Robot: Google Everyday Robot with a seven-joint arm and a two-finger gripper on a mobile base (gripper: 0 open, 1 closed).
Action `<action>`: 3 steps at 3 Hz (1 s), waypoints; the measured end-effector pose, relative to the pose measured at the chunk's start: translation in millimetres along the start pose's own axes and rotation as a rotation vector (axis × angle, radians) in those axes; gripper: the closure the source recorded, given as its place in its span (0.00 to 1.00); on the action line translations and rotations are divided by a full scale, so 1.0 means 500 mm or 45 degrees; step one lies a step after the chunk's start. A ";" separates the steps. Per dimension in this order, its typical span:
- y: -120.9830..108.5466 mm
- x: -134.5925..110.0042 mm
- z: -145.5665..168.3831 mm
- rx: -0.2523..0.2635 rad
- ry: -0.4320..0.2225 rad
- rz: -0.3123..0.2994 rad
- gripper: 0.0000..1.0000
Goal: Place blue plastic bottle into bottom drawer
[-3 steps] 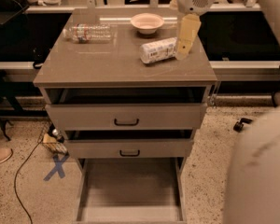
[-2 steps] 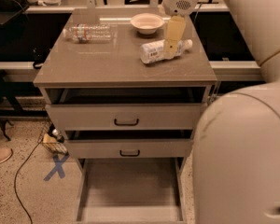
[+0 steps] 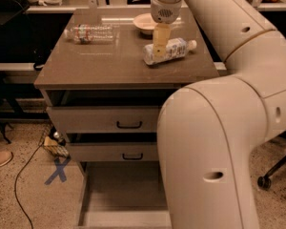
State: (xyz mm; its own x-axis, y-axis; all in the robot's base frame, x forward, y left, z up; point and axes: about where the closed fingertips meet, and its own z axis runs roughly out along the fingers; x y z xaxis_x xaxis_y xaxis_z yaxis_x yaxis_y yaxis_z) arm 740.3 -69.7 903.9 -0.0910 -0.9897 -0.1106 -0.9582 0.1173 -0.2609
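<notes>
The robot's cream arm (image 3: 214,142) fills the near right of the scene, its thick links rising from the floor side and bending back over the grey-brown cabinet (image 3: 109,66), hiding the cabinet's right flank. Down at floor level the bottom drawer (image 3: 119,190) stands pulled well out toward me, with its wide flat grey floor showing. Above it the two shallower drawers, the top one (image 3: 100,120) and the middle one (image 3: 105,151), each with a black handle, sit pulled out only a little. On the cabinet top, toward the far left, a clear bottle (image 3: 91,33) with a red-and-blue label lies on its side. Right of centre the blue plastic bottle (image 3: 178,48) also lies on its side, white cap pointing right and slightly away. The gripper (image 3: 159,56) points straight down at the bottle's left end, overlapping it from where I stand; I cannot tell how wide it is, but it does not have hold of the bottle. Just beyond it sits a small white bowl (image 3: 144,23). On the speckled floor to the left there is a blue tape X (image 3: 57,170), with a thin dark cable (image 3: 19,185) trailing nearby.
</notes>
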 end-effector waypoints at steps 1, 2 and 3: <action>-0.017 0.012 0.043 -0.018 0.049 0.070 0.00; -0.025 0.039 0.089 -0.051 0.074 0.140 0.00; -0.029 0.058 0.128 -0.081 0.086 0.178 0.00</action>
State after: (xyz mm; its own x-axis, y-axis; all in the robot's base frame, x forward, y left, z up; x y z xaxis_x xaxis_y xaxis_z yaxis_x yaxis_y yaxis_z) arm 769.1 -95.0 843.0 -0.2403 -0.9677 -0.0765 -0.9500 0.2507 -0.1864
